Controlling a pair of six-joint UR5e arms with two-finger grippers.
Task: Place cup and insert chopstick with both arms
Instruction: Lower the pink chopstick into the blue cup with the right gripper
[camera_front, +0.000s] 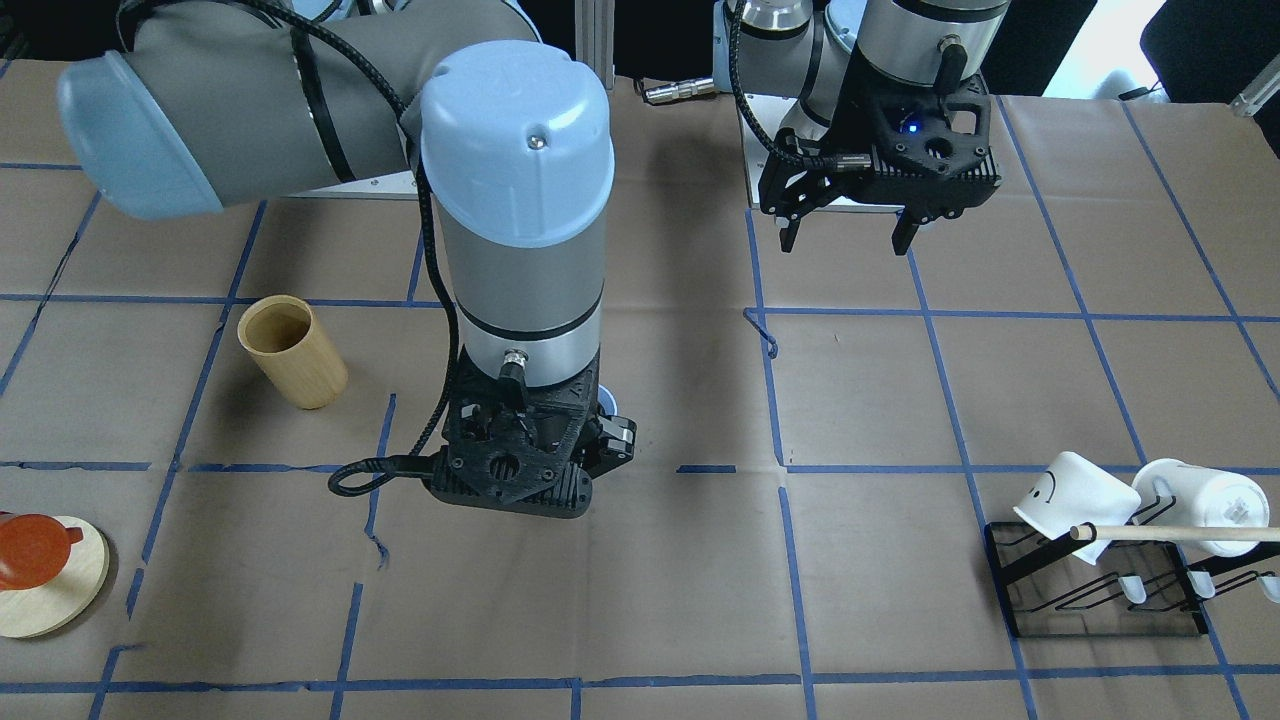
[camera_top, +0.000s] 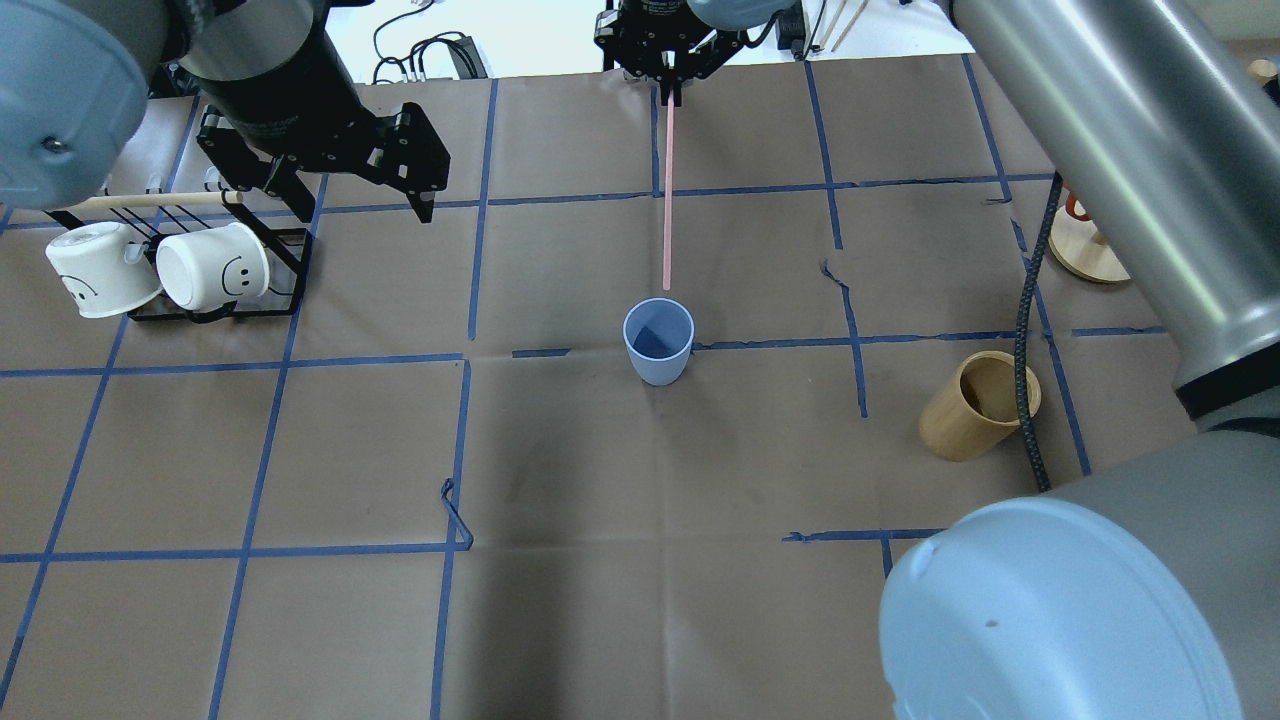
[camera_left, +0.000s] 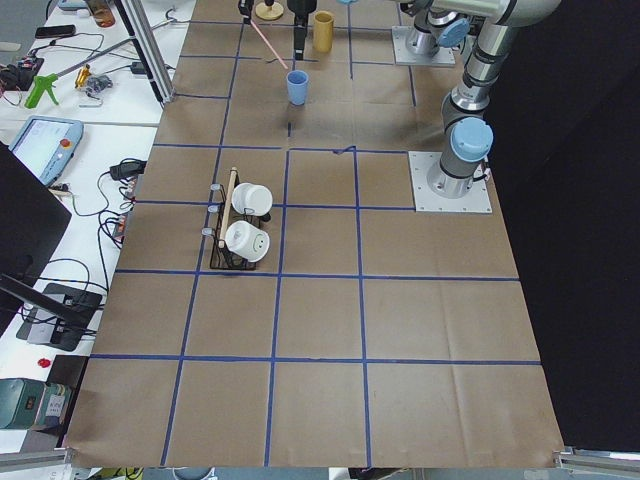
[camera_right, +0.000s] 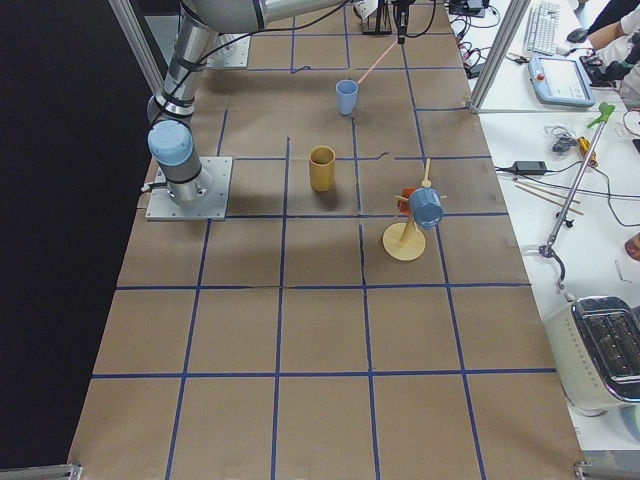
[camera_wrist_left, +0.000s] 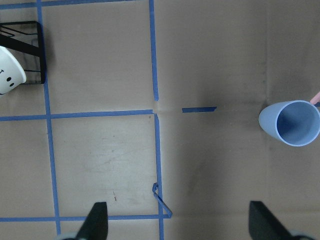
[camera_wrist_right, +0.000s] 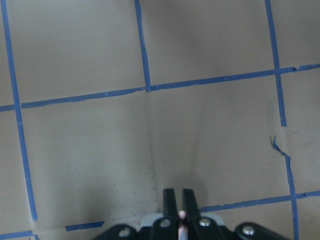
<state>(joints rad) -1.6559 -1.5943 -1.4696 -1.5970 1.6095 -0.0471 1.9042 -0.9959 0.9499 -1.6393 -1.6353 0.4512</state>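
The light blue cup (camera_top: 658, 342) stands upright near the table's middle; it also shows in the left wrist view (camera_wrist_left: 290, 123). My right gripper (camera_top: 668, 92) is high above it, shut on the top of a thin pink chopstick (camera_top: 668, 190) that hangs down. The chopstick's lower tip is at the cup's far rim; I cannot tell if it is inside. The right wrist view shows the fingers closed on the pink stick (camera_wrist_right: 181, 217). In the front view the right arm hides most of the cup. My left gripper (camera_top: 362, 212) is open and empty, held above the table to the cup's left near the mug rack.
A tan wooden cylinder (camera_top: 975, 405) stands to the cup's right. A black rack (camera_top: 290, 262) with two white mugs and a wooden dowel (camera_top: 150, 200) sits at the left. A round wooden stand (camera_top: 1085, 250) is at the far right.
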